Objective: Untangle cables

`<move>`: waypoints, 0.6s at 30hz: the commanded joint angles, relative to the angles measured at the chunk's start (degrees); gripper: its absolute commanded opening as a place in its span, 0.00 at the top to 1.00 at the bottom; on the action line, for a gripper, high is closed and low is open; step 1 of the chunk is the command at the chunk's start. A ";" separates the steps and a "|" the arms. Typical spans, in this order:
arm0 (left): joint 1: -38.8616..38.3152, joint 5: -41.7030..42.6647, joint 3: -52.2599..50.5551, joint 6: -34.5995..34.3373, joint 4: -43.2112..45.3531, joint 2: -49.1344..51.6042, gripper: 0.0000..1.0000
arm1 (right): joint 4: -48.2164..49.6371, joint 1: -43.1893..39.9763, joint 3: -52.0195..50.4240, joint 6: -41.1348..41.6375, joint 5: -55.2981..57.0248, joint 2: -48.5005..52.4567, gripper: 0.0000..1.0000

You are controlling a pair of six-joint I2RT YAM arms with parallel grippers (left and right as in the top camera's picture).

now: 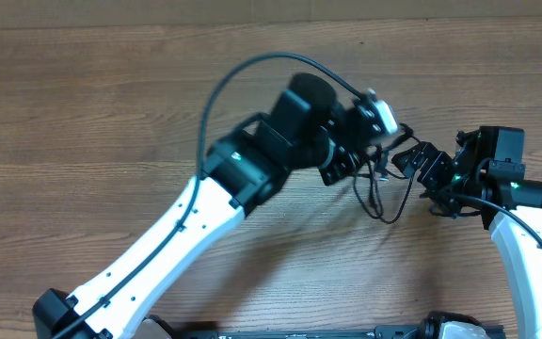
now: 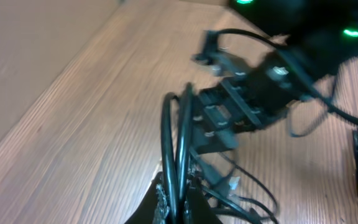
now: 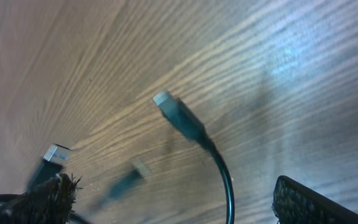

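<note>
Wooden table (image 1: 111, 113), brown plank grain.
Black cables (image 1: 385, 209) lie in loose loops at centre-right.

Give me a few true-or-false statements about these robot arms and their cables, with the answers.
1. The arms work over a brown wooden table. True.
2. The thin black cables sit between the left pincer and the right pincer. True.
3. The cables are bright red. False: they are black.
4. The right pincer's fingers are pressed together. False: they stand wide apart.
</note>
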 commanded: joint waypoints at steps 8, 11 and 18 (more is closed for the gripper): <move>12.83 5.16 2.16 -11.63 1.03 -9.22 0.96 | -3.82 -0.76 0.39 2.21 -0.22 0.11 0.00; 12.90 8.11 2.14 -8.68 -0.13 -9.09 0.96 | -2.82 -0.76 0.39 2.21 -7.43 0.11 0.00; 11.69 22.43 2.14 1.60 -8.44 -6.29 0.96 | 11.23 -0.76 0.39 2.25 -23.34 0.11 0.69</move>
